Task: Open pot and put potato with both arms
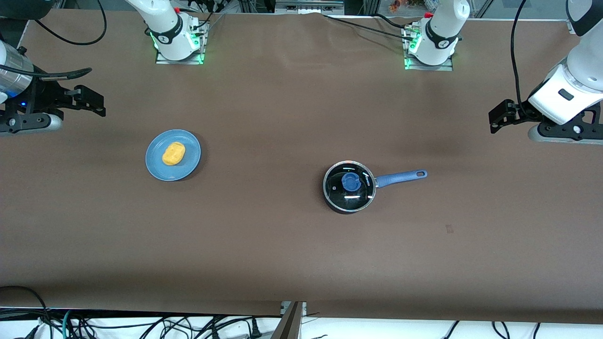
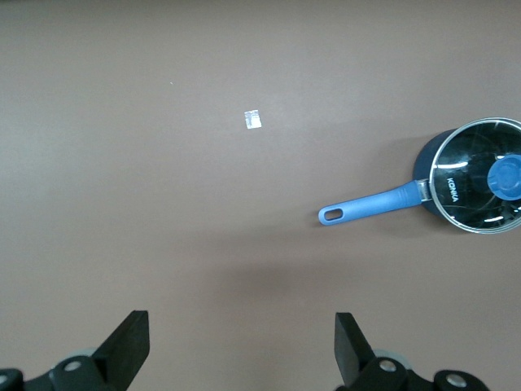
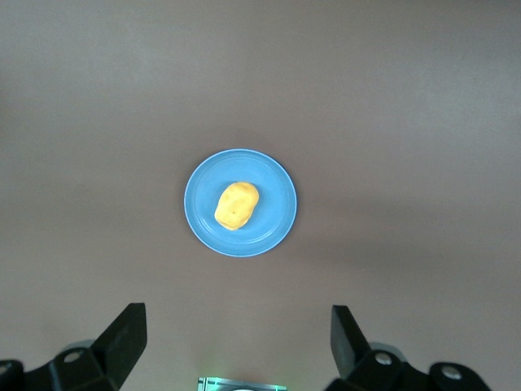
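Note:
The pot [image 1: 348, 186], a black saucepan with its glass lid and blue knob [image 1: 351, 181] on, stands mid-table, with its blue handle [image 1: 400, 178] pointing toward the left arm's end. It also shows in the left wrist view [image 2: 476, 175]. The potato [image 1: 173, 153] lies on a light-blue plate [image 1: 158, 165] toward the right arm's end, and both show in the right wrist view, potato [image 3: 237, 204] on plate [image 3: 273, 232]. My left gripper [image 1: 495, 120] hangs open and empty over the table's left-arm end [image 2: 242, 334]. My right gripper [image 1: 96, 101] hangs open and empty over the right-arm end [image 3: 238, 330].
The brown table [image 1: 264, 245] carries only the pot and the plate. A small pale mark [image 1: 450, 229] lies nearer the front camera than the pot's handle. The arm bases [image 1: 178, 44] [image 1: 431, 49] stand along the back edge. Cables hang below the front edge.

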You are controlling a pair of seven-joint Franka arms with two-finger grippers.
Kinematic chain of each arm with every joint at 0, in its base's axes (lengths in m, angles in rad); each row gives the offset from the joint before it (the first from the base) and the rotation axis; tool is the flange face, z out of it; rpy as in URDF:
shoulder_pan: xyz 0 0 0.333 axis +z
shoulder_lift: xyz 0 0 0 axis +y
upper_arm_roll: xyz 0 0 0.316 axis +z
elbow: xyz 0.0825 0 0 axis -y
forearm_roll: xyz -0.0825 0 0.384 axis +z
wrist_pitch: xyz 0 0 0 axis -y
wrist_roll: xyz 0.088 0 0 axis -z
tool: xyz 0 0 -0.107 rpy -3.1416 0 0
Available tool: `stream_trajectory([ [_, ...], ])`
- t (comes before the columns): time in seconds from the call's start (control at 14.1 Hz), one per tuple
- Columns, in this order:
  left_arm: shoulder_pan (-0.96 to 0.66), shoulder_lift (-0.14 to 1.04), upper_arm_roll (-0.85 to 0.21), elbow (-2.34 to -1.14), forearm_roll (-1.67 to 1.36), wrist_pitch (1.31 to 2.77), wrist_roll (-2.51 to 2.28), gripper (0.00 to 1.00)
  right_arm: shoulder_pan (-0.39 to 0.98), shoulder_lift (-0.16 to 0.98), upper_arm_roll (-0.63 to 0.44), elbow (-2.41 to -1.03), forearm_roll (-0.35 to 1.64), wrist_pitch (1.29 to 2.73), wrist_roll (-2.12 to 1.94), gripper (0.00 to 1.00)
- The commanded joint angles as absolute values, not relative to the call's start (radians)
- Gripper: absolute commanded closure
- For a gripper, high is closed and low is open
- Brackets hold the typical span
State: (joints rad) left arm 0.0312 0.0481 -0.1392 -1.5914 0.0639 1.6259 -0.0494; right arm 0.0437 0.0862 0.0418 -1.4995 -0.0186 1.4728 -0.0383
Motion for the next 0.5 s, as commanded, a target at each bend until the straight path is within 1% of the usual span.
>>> stream_trajectory([
  [0.0,0.038,0.042,-0.143,-1.583,0.040,1.614,-0.037,0.00,0.041,0.086,0.043,-1.496,-0.021,1.477,-0.031,0.00],
  [0.43,0.038,0.043,-0.144,-1.571,0.037,1.614,-0.035,0.00,0.041,0.086,0.043,-1.496,-0.021,1.477,-0.034,0.00],
])
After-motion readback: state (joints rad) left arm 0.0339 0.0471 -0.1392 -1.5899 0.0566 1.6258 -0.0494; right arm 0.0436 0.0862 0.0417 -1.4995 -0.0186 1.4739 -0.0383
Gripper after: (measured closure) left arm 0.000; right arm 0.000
